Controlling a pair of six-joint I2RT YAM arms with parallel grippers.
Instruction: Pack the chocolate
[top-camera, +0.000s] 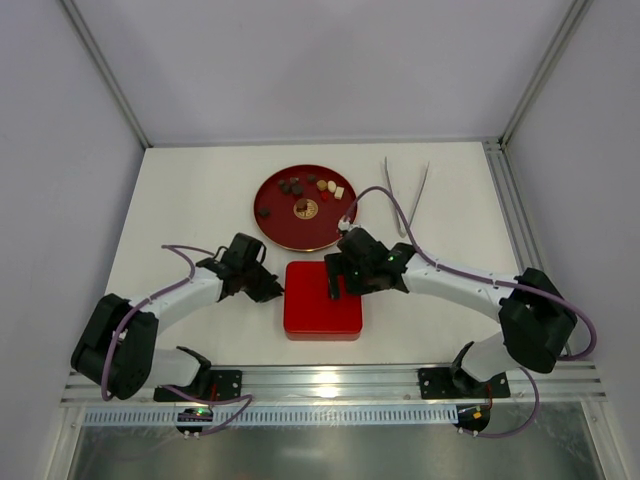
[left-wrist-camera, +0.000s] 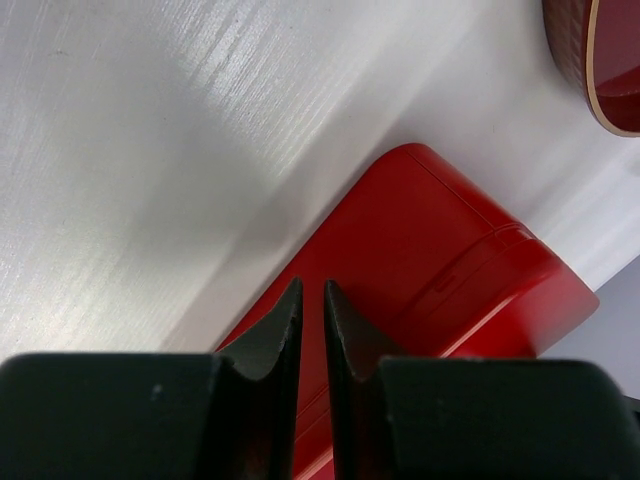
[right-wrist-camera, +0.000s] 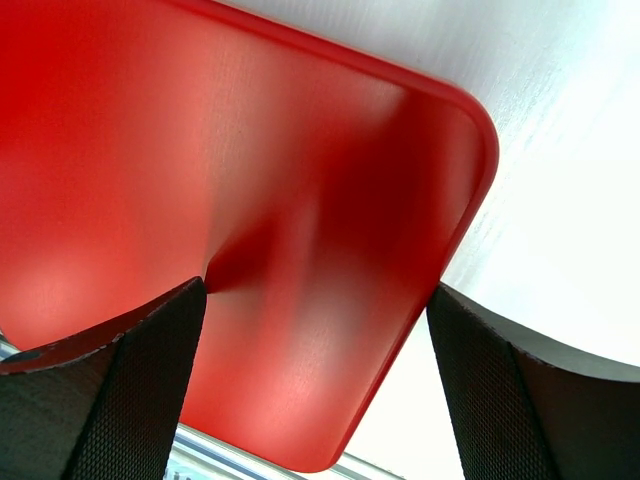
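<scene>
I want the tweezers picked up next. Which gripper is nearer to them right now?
Right. The right gripper hangs open over the red box, toward the arms and left of the tweezers. The left gripper, shut, sits farther left, beside the box's left edge.

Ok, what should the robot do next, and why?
Probably lower the open right pincer and grip the lid of the red box: it is shut, and the chocolate lies on the round plate.
</scene>
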